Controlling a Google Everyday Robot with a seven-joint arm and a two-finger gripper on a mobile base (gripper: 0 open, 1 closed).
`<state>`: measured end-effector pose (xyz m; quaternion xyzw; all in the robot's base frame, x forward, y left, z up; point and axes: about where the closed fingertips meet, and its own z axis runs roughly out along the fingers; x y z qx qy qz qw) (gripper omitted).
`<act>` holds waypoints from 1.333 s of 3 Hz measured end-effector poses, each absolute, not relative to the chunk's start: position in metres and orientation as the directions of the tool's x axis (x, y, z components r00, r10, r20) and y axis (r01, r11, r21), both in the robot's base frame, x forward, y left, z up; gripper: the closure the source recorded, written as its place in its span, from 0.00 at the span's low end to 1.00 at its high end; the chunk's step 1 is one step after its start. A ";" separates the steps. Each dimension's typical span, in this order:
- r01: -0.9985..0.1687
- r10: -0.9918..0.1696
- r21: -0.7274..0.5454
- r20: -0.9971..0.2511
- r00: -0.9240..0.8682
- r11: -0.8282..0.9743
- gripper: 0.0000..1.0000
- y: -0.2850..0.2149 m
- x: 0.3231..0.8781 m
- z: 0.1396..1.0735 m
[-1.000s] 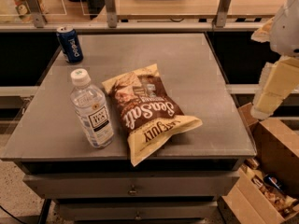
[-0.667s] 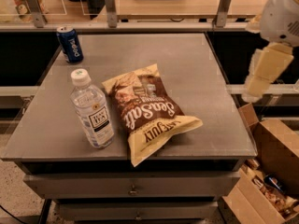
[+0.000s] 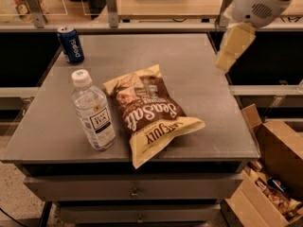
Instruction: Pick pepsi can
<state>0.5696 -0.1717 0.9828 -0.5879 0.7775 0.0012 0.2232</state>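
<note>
1. Can (image 3: 70,44): dark-blue pepsi can with a silver top, in the upper left of the frame. It stands upright at the far left corner of the table (image 3: 199,70), close to both edges, with its long axis vertical. It is untouched and apart from every other item.

2. Bottle (image 3: 93,111): clear plastic with a white cap, standing upright at left centre of the frame. It is below the can and well apart from it.

3. Bag (image 3: 150,112): brown-and-cream snack bag lying flat at centre, just beside the bottle. Its lower corner runs over the table's front edge.

4. Gripper (image 3: 226,58): cream-coloured, hanging from the white arm in the upper right of the frame, over the table's right edge. It is spread wide open. It holds nothing.

5. Box (image 3: 279,145): open cardboard box in the lower right of the frame, on the floor off the table.

Relation governing the pick: the can lies far to the left of the gripper, across the table's whole width and at about the same height in the frame.

Judgement: the far strip of tabletop between them looks bare. The bottle and bag sit lower in the frame, off that line, so they should not obstruct. The table's edges close by the can leave little margin for a nudge.
</note>
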 end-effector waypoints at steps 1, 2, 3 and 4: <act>-0.913 -0.826 -0.218 -0.532 -0.186 0.346 0.00 -0.125 0.594 0.971; -0.914 -0.742 -0.208 -0.657 -0.133 0.348 0.00 -0.061 0.607 0.967; -0.890 -0.710 -0.253 -0.696 -0.104 0.379 0.00 -0.050 0.624 0.979; -0.890 -0.710 -0.253 -0.696 -0.104 0.378 0.00 -0.050 0.624 0.979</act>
